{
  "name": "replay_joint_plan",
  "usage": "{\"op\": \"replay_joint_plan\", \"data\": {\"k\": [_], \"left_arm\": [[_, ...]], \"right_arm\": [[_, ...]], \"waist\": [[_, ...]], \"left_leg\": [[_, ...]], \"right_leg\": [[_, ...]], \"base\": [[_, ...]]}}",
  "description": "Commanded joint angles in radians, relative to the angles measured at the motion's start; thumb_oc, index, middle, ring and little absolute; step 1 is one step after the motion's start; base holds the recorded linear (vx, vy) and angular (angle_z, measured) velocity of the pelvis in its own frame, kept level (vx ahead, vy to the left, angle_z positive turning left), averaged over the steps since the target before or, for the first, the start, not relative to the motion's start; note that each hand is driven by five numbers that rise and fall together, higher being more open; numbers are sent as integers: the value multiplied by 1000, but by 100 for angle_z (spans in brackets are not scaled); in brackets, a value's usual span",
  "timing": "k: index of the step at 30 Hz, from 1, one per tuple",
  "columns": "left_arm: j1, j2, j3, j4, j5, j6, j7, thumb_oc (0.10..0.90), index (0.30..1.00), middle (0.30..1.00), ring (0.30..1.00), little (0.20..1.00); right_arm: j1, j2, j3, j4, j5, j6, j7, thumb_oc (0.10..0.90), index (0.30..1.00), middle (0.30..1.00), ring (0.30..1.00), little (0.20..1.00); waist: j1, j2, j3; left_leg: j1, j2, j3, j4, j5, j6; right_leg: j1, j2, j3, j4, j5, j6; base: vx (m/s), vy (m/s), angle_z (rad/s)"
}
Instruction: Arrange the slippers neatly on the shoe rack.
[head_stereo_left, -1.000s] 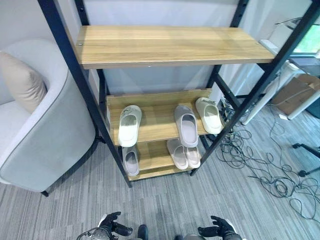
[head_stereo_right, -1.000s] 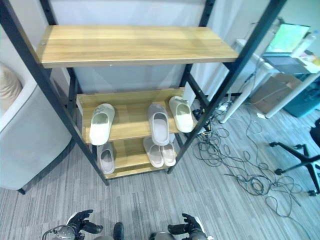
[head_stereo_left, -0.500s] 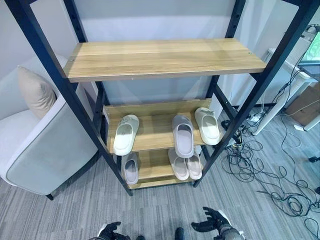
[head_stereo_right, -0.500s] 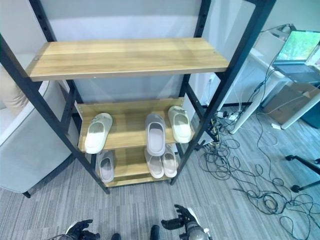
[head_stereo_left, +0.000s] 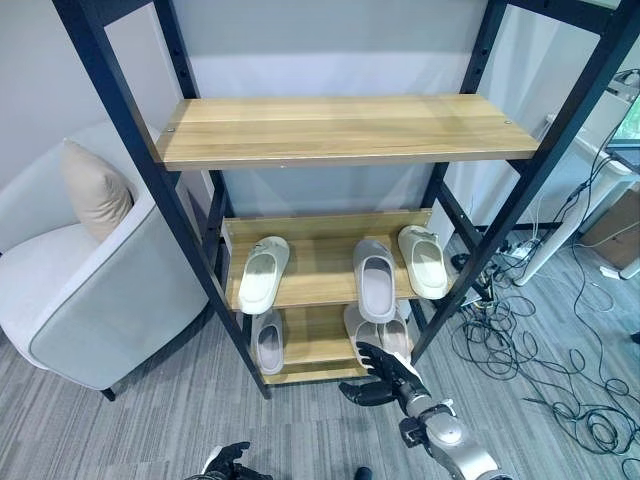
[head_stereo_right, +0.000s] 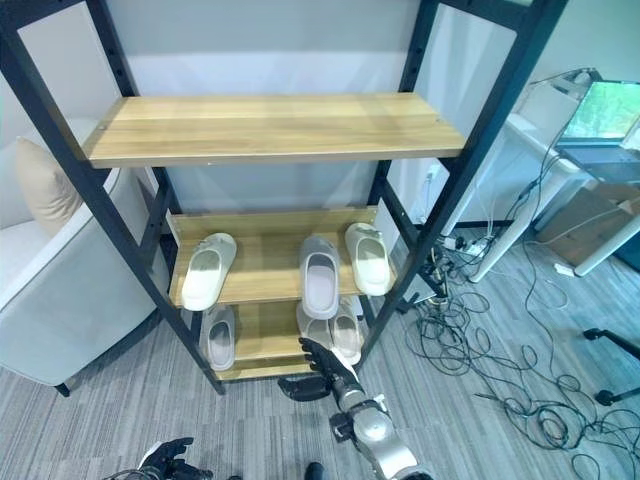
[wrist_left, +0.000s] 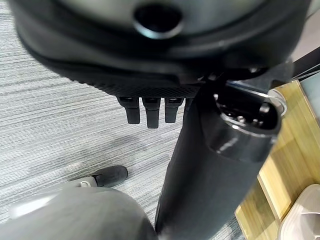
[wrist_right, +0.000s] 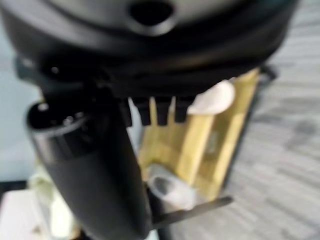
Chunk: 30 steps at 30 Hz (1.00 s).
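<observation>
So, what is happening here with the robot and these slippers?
The robot stands before a shoe rack. Its right hand, open and empty, reaches toward the slippers at the right of the middle shelf. The left hand hangs low, holding nothing. On the middle shelf lie a white slipper, a grey slipper and a cream slipper. Another grey slipper lies at the bottom left.

Office, desk (head_stereo_right: 560, 170), floor cables (head_stereo_right: 500, 360), armchair (head_stereo_left: 90, 290)
</observation>
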<state>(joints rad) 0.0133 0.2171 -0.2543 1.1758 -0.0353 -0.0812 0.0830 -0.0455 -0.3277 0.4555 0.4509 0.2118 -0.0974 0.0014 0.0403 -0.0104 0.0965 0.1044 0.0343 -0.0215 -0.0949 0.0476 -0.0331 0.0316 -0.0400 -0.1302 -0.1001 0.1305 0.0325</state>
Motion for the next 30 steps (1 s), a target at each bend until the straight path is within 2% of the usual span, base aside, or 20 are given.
{"op": "replay_joint_plan", "data": {"k": [1, 10, 13, 15, 16, 22, 27, 30], "left_arm": [[-46, -38, -47, 50, 28, -18, 16, 800, 900, 900, 900, 900], [-30, -54, -57, 54, 37, -13, 23, 800, 900, 900, 900, 900], [-18, -56, -60, 52, 44, -13, 23, 800, 900, 900, 900, 900], [-10, -59, -65, 53, 49, -13, 25, 800, 900, 900, 900, 900], [-8, -61, -65, 51, 52, -12, 28, 800, 900, 900, 900, 900], [-2, -62, -73, 43, 56, -16, 39, 800, 900, 900, 900, 900], [8, -52, -80, 38, 59, -17, 43, 800, 900, 900, 900, 900], [20, -42, -88, 44, 65, -19, 40, 800, 900, 900, 900, 900]], "right_arm": [[-125, -32, -38, -172, 70, -105, -9, 800, 900, 900, 900, 900], [-191, -61, -102, -347, 118, -148, -57, 800, 900, 900, 900, 900], [-205, -72, -141, -388, 98, -165, -93, 800, 900, 900, 900, 900], [-219, -76, -160, -396, 60, -174, -131, 800, 900, 900, 900, 900], [-245, -91, -177, -398, -33, -175, -186, 800, 900, 900, 900, 900], [-326, -128, -195, -343, -181, -156, -288, 800, 900, 900, 900, 900], [-415, -210, -193, -266, -285, -124, -355, 800, 900, 900, 900, 900], [-499, -297, -168, -187, -376, -96, -403, 800, 900, 900, 900, 900]], "waist": [[15, 6, 9], [29, 8, 3], [34, 8, 1], [36, 9, 0], [41, 9, -2], [52, 9, -1], [65, 3, 4], [78, -1, 12]], "left_leg": [[0, -43, -3, 8, -85, 10], [-7, -39, -8, 8, -83, 6], [-9, -38, -12, 8, -84, 7], [-7, -38, -15, 8, -86, 7], [-7, -37, -16, 8, -86, 7], [-6, -36, -20, 8, -87, 7], [-14, -35, -25, 8, -84, 5], [-27, -36, -30, 8, -78, 3]], "right_leg": [[67, 2, 23, 13, -152, 52], [63, 1, 9, 13, -150, 54], [63, 0, 3, 13, -151, 54], [64, 1, 2, 13, -152, 54], [66, 1, 2, 13, -154, 54], [68, 1, -3, 13, -157, 54], [63, -1, -14, 13, -157, 56], [55, -3, -22, 13, -154, 60]], "base": [[0, 0, 0], [1, 2, 2], [1, 0, 1], [7, 0, 2], [0, 0, 0], [6, 3, 1], [5, 4, 6], [7, 10, 5]]}}
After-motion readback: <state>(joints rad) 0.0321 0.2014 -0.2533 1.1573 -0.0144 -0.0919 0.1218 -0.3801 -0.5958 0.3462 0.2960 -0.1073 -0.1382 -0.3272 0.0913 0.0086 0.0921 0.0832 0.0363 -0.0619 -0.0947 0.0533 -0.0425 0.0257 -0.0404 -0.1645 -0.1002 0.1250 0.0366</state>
